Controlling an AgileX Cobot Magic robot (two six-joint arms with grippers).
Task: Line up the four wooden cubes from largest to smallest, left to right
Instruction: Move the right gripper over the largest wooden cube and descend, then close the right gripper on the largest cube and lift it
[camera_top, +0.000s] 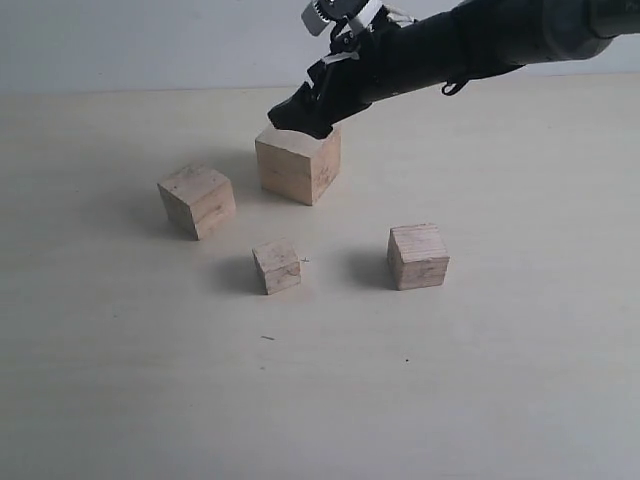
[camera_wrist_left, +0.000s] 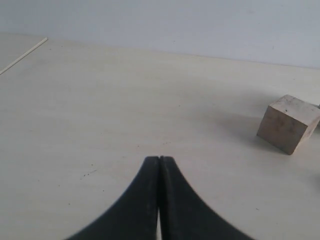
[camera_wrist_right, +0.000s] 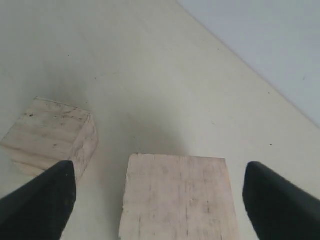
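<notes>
Pale unpainted wood is making up all four cubes, which are sitting apart from one another on a light table (camera_top: 520, 380). The largest cube (camera_top: 298, 165) is standing farthest back, about the middle of the scene, with the second-largest cube (camera_top: 197, 200) sitting to its left and a little nearer. The smallest cube (camera_top: 277, 266) is resting nearer the front, in front of the gap between those two, and the third cube (camera_top: 418, 257) is lying to its right, well apart from it. The right gripper (camera_top: 300, 118) is reaching in from the far right and hovering over the top of the largest cube; in the right wrist view its claw (camera_wrist_right: 160, 175) is gaping wide, one black finger (camera_wrist_right: 42, 202) on either side of the block, gripping nothing. The left gripper (camera_wrist_left: 159, 167) is hanging over bare table with its fingers pressed together and nothing between them, one cube (camera_wrist_left: 289, 122) lying off to the side of it
</notes>
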